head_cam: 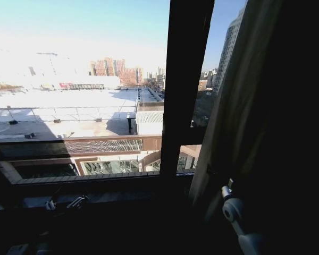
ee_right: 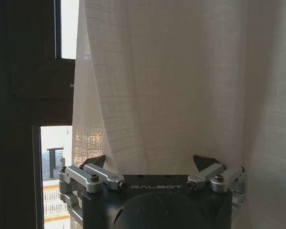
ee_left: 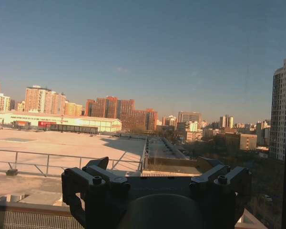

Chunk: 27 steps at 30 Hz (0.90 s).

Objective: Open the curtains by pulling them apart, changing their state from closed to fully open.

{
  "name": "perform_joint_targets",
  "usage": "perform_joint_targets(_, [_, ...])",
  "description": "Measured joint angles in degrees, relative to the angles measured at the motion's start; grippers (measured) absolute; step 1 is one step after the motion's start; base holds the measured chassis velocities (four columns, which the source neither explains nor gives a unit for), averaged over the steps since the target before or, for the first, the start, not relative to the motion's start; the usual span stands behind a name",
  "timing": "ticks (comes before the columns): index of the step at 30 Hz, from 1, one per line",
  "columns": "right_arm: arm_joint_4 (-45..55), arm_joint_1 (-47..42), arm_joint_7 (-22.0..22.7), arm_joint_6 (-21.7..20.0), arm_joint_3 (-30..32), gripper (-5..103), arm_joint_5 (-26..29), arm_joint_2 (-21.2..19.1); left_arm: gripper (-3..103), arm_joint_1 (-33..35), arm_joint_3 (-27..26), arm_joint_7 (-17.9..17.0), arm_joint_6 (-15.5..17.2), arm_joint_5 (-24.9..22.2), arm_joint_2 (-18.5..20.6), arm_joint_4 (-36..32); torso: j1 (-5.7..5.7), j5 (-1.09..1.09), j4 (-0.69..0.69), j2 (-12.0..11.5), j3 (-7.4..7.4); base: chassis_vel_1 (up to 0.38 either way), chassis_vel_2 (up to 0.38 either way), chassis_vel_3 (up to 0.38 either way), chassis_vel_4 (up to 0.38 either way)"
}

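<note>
One sheer off-white curtain (head_cam: 239, 106) hangs in folds at the right of the window, its edge just past the dark upright frame bar (head_cam: 183, 90). In the right wrist view the same curtain (ee_right: 171, 86) hangs close in front of my right gripper (ee_right: 151, 163), which is open with the cloth facing the gap between its fingers. I cannot tell whether they touch. My right arm's white joint (head_cam: 231, 210) shows low beside the curtain. My left gripper (ee_left: 155, 164) is open with nothing in it, facing bare glass and the city outside.
The window sill (head_cam: 95, 186) runs low across the head view, with dark wall below it. A dark frame bar (ee_right: 24, 95) stands beside the curtain's edge in the right wrist view. Rooftops and tower blocks lie beyond the glass.
</note>
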Motion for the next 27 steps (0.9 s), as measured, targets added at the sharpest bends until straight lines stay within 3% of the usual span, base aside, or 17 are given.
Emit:
perform_joint_targets(6, [-3.4,3.9,0.0,0.1,-1.0,103,0.0,0.8,100,0.3,0.0,-0.1,0.1,0.1,0.2,-0.3,0.00,-0.02,0.01,0.0,0.00,0.000,0.000,0.000,0.000])
perform_joint_targets(10, [-5.4,5.6,0.2,0.9,-1.5,94,-0.2,1.4,100,0.7,-0.1,-0.1,0.1,0.1,0.2,-0.9,0.00,0.00,0.00,0.0,0.00,0.000,0.000,0.000,0.000])
perform_joint_targets(12, [-6.1,6.2,0.2,1.4,-1.7,84,-0.3,1.5,100,1.0,-0.1,-0.1,0.1,0.1,0.2,-1.2,0.00,0.00,0.00,0.0,0.00,0.000,0.000,0.000,0.000])
perform_joint_targets(14, [-6.2,6.3,0.1,1.5,-1.7,84,-0.3,1.6,100,1.2,-0.2,-0.1,0.1,0.1,0.3,-1.3,0.00,0.00,0.00,0.0,0.00,0.000,0.000,0.000,0.000])
perform_joint_targets(15, [-6.3,6.4,0.1,1.6,-1.8,73,-0.3,1.7,100,1.3,-0.3,-0.1,0.1,0.1,0.3,-1.5,0.00,0.00,0.00,0.0,0.00,0.000,0.000,0.000,0.000])
perform_joint_targets(18, [-6.4,6.4,0.0,1.9,-1.8,56,-0.4,1.7,100,1.7,-0.4,-0.1,0.1,0.1,0.4,-1.9,0.00,-0.02,0.00,0.0,-0.01,0.000,0.000,0.000,0.000])
perform_joint_targets(20, [-6.4,6.3,-0.1,2.0,-1.8,56,-0.4,1.7,100,1.8,-0.4,-0.1,0.1,0.1,0.3,-2.0,0.00,-0.02,0.00,0.0,-0.01,0.000,0.000,0.000,0.000])
perform_joint_targets(22, [-6.4,6.1,-0.2,2.1,-1.8,45,-0.4,1.7,100,1.8,-0.3,-0.1,0.1,0.1,0.2,-2.0,0.00,-0.01,0.00,0.0,-0.01,0.000,0.000,0.000,0.000])
perform_joint_targets(27, [-6.0,5.8,-0.3,2.2,-1.8,29,-0.4,1.4,100,1.5,-0.2,-0.2,0.0,0.1,0.2,-2.1,0.00,-0.01,0.00,0.0,0.00,0.000,0.000,0.000,0.000])
